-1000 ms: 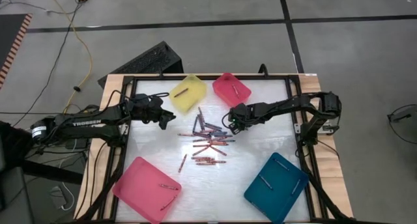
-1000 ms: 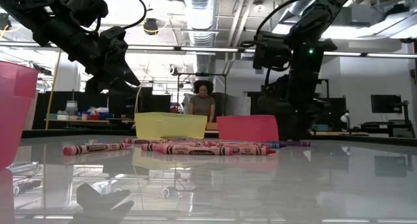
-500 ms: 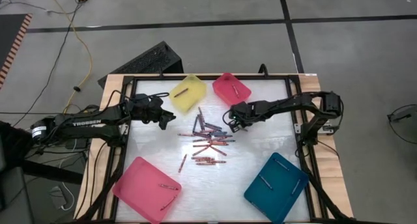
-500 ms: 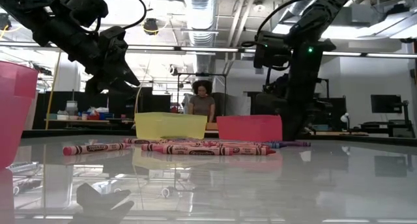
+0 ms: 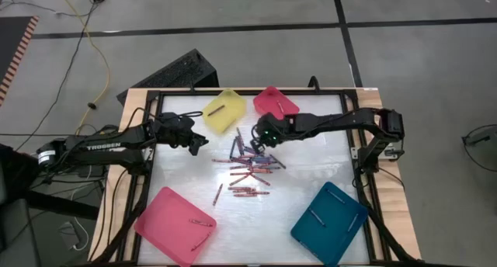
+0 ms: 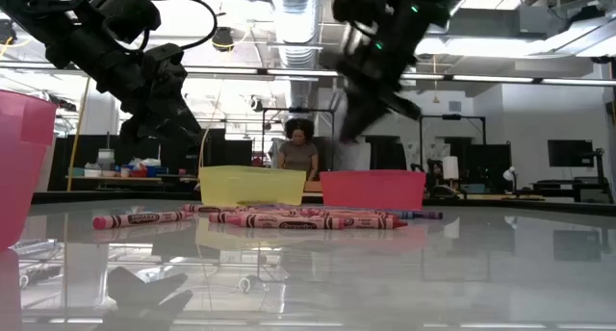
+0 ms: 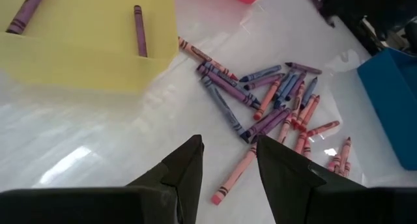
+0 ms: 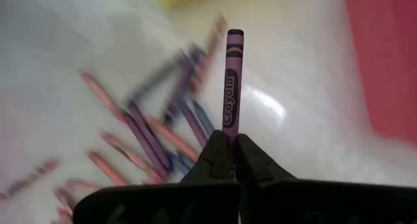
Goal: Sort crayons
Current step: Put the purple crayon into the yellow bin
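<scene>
Near the table's middle the loose crayons [image 5: 247, 168] are spread flat, so that single ones can be taken. Beyond them a purple crayon [image 8: 230, 81] is pinched by the right gripper [image 8: 229, 140], lifted clear for carrying. On the left, the left gripper [image 7: 228, 155] is kept apart, partly open and empty.

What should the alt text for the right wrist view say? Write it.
The right gripper is shut on a purple crayon that sticks out past its fingertips, above a blurred scatter of crayons on the white table.

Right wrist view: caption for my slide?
Right end effector shut on a purple crayon, above the scattered crayons.
</scene>
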Tool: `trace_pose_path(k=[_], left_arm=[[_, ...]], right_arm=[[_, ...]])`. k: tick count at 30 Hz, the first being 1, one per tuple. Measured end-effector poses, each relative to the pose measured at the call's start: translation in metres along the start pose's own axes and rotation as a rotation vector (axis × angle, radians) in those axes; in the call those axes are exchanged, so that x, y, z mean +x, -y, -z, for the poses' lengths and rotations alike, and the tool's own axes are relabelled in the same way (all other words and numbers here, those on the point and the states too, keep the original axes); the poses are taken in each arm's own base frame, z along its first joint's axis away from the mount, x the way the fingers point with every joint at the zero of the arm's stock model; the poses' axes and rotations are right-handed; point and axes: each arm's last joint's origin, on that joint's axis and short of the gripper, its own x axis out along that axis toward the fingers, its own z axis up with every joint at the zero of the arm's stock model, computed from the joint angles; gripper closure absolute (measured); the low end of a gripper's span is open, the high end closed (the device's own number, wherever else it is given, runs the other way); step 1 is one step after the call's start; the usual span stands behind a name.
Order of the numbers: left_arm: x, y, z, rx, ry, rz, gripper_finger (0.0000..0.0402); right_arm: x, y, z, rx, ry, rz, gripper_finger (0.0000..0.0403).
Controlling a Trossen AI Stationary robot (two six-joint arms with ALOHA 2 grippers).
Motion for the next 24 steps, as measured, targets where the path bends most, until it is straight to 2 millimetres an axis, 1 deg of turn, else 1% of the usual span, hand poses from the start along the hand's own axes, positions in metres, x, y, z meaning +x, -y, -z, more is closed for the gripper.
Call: trace_pose_path(k=[3, 5, 11, 15, 18, 20, 22, 24], left_arm=[[0.000, 0.000, 0.000, -0.002, -0.001, 0.000, 0.0268], [0.000, 0.000, 0.000, -0.006, -0.007, 0.006, 0.0268], [0.000, 0.000, 0.001, -0.011, -0.015, 0.005, 0.0269], [0.000, 0.000, 0.001, -0.011, -0.015, 0.005, 0.0269], [0.000, 0.000, 0.001, -0.011, -0.016, 0.005, 0.0269], [0.000, 0.000, 0.001, -0.012, -0.018, 0.004, 0.0268], [0.000, 0.000, 0.001, -0.012, -0.019, 0.003, 0.0268], [0.000, -0.001, 0.002, -0.015, -0.023, 0.001, 0.0268]], right_arm=[[0.007, -0.012, -0.018, -0.045, 0.095, -0.048, 0.0402], [0.017, -0.018, -0.032, -0.069, 0.143, -0.065, 0.0402], [0.055, -0.031, -0.073, -0.170, 0.203, -0.034, 0.0402], [0.071, -0.037, -0.101, -0.241, 0.250, -0.021, 0.0403], [0.079, -0.034, -0.118, -0.254, 0.266, -0.001, 0.0403], [0.085, -0.027, -0.127, -0.254, 0.266, 0.019, 0.0403], [0.088, -0.020, -0.135, -0.251, 0.271, 0.034, 0.0403], [0.095, -0.011, -0.138, -0.243, 0.256, 0.053, 0.0403]])
